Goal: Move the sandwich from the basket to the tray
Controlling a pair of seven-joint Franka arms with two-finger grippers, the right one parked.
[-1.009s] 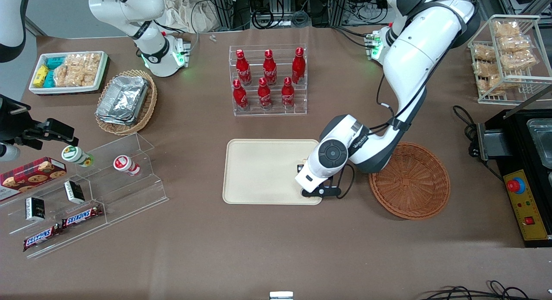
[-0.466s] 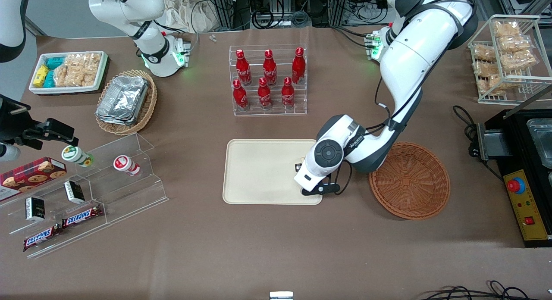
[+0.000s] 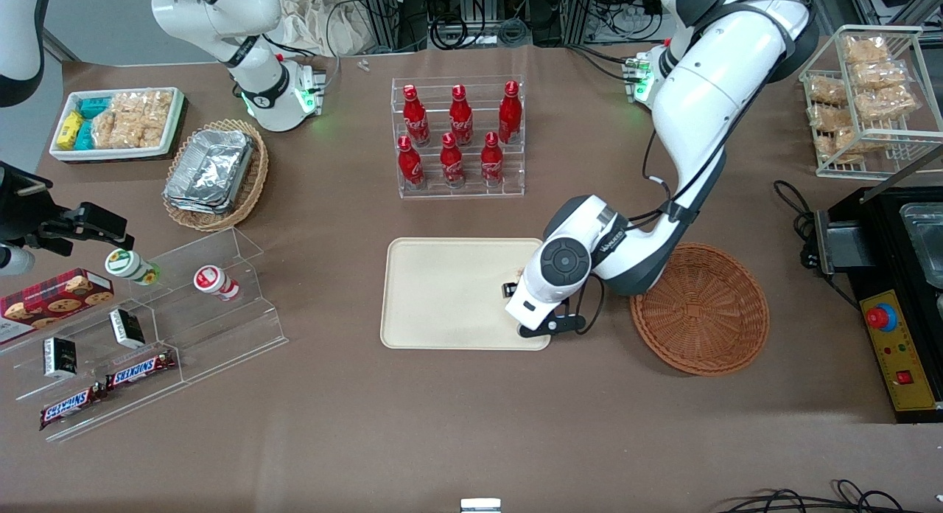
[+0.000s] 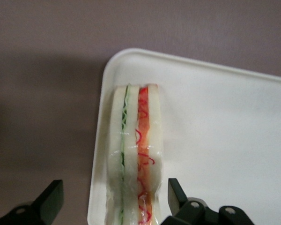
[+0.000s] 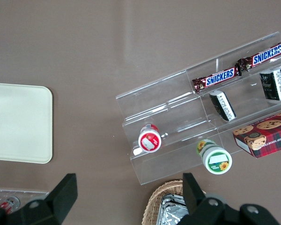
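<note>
Brown table (image 3: 471, 424): sandwich (image 4: 133, 154) at tray (image 4: 225, 140) edge, gripper (image 4: 114, 206) spread.

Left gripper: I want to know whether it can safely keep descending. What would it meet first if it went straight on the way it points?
The sandwich, lying on the tray near its edge, between the open jaws of the left gripper. Whether the jaws themselves would reach the tray surface is unclear, since their depth can't be judged.
</note>
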